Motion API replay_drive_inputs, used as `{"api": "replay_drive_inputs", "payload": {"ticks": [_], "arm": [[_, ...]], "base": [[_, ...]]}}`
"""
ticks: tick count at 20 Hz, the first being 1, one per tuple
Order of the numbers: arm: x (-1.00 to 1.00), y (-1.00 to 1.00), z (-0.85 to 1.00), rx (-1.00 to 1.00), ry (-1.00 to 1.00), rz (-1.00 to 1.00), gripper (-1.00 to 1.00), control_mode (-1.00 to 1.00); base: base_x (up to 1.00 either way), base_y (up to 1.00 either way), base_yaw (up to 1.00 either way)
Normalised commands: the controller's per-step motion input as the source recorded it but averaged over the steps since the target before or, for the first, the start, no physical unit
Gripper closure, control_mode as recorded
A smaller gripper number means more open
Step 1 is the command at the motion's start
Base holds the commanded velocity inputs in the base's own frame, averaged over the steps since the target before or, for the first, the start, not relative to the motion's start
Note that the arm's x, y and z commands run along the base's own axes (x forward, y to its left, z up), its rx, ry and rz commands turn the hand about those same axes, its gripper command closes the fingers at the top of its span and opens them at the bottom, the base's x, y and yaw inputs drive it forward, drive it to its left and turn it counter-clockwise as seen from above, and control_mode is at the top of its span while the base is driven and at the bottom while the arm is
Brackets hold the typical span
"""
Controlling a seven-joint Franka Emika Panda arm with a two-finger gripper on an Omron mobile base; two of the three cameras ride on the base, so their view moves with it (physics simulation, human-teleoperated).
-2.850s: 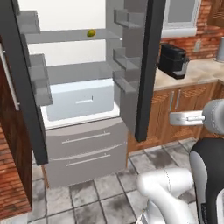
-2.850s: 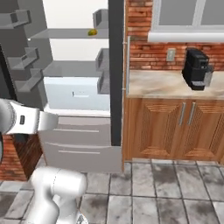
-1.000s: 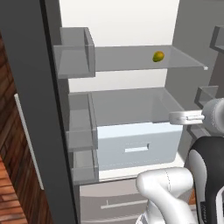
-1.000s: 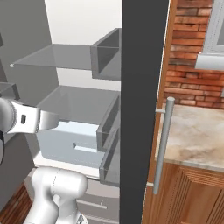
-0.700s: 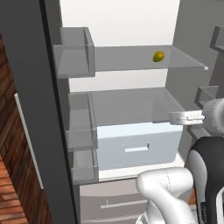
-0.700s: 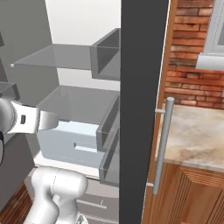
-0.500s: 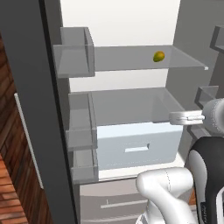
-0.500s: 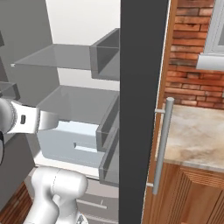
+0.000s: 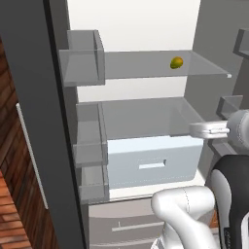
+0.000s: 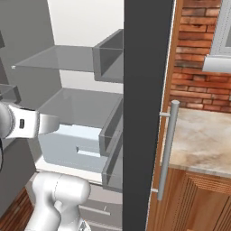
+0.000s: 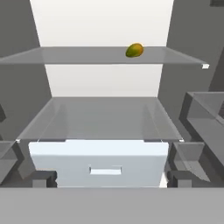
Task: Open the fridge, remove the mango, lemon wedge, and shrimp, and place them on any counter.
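The fridge (image 9: 141, 29) stands with both doors swung open, its white interior facing me. The mango (image 9: 177, 62), a small yellow-green fruit, lies toward the right of the upper glass shelf (image 11: 87, 56); the hand view has the mango (image 11: 134, 50) above centre. My gripper (image 11: 111, 179) is open and empty, its fingertips (image 11: 43, 177) wide apart, level with the pale drawer (image 11: 98, 159) and well below the mango. In the left base view the gripper (image 9: 206, 130) hovers in front of the lower shelf on the right. The lemon wedge and shrimp are out of view. The counter (image 10: 203, 144) lies right of the fridge.
The dark left door (image 9: 29, 121) with grey bins (image 9: 82, 53) stands close on the left. The right door (image 10: 144, 113) with its silver bar handle (image 10: 166, 144) separates the fridge opening from the counter. Brown cabinets (image 10: 198, 203) sit under the counter, with a brick wall (image 10: 198, 54) behind.
Since the earliest frames both base views have closed in on the fridge interior. Over the last second nothing has visibly moved.
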Motion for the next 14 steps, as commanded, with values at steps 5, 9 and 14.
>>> {"api": "replay_drive_inputs", "payload": {"ticks": [5, 9, 14], "arm": [[0.00, -0.03, 0.40, -0.06, -0.28, -0.01, -1.00, -1.00], [0.16, -0.20, 0.33, -0.01, -0.04, -0.01, -1.00, -1.00], [0.46, -0.12, 0.45, 0.00, 0.16, 0.00, -1.00, -1.00]], "base": [[0.00, 0.00, 0.00], [0.00, 0.00, 0.00], [0.00, 0.00, 0.00]]}}
